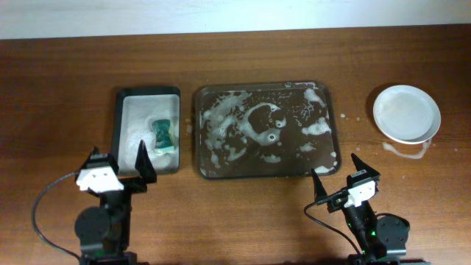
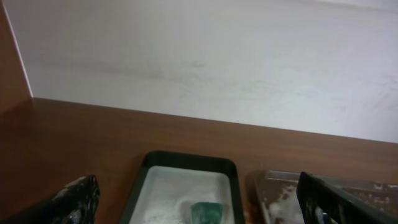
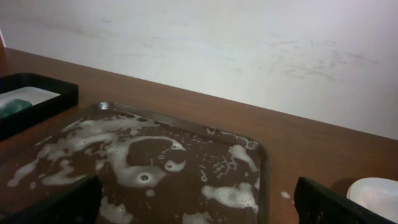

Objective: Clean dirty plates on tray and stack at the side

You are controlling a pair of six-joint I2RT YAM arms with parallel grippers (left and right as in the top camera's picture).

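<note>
The plates (image 1: 407, 112) are being stored, apparently stacked, on the surface (image 1: 59, 88) right of the tray (image 1: 266, 175), clear of its foam. The left claw (image 1: 118, 149) and right claw (image 1: 335, 165) are being held wide and empty at the near edge, the tray being bare of plates.

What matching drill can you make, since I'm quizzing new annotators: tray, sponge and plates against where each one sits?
Things:
1. tray
2. sponge
3. plates

Places:
A. at the right end of the table, off the tray
B. inside the black tub
C. mid-table, flecked with white foam

Pairs: 1-C, 2-B, 3-A
</note>
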